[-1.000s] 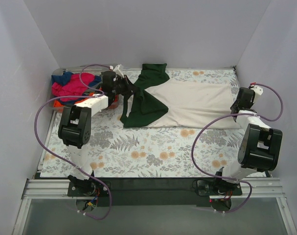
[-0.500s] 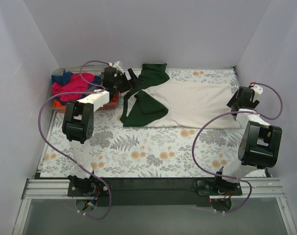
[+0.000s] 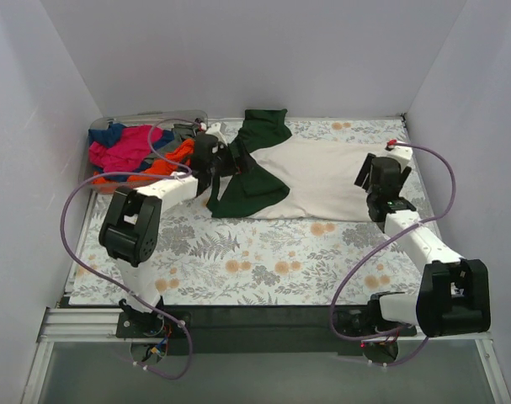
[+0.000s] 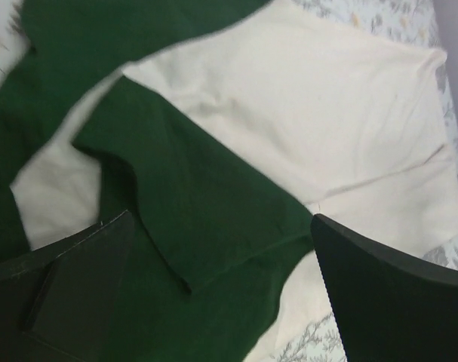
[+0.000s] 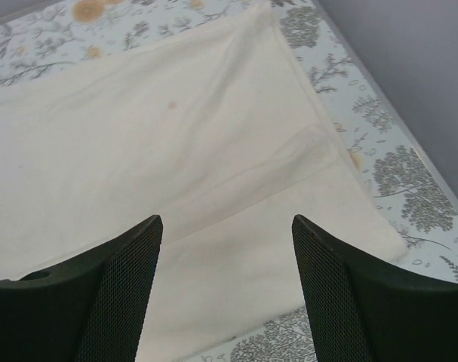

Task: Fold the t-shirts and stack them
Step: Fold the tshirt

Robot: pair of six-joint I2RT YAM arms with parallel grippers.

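Observation:
A large cream t-shirt [image 3: 331, 177] with dark green sleeves lies flat across the back of the table, hem to the right. One green sleeve [image 3: 251, 181] is folded over its left end. My left gripper [image 3: 224, 160] hovers open above that sleeve [image 4: 198, 204], nothing between its fingers [image 4: 85, 279]. My right gripper [image 3: 375, 175] stands open over the cream cloth [image 5: 176, 128] near the hem corner, its jaws empty. Other t-shirts, magenta [image 3: 125, 147], orange [image 3: 167, 160] and blue, lie heaped at the back left.
The heap sits in a clear plastic bin [image 3: 154, 116] against the left wall. A floral cloth [image 3: 263, 261] covers the table. White walls close in the back and both sides. Purple cables loop off both arms.
Both grippers have opened and let go of the cream shirt. The left one stayed over the folded green sleeve. The right arm swung left and now sits above the hem end.

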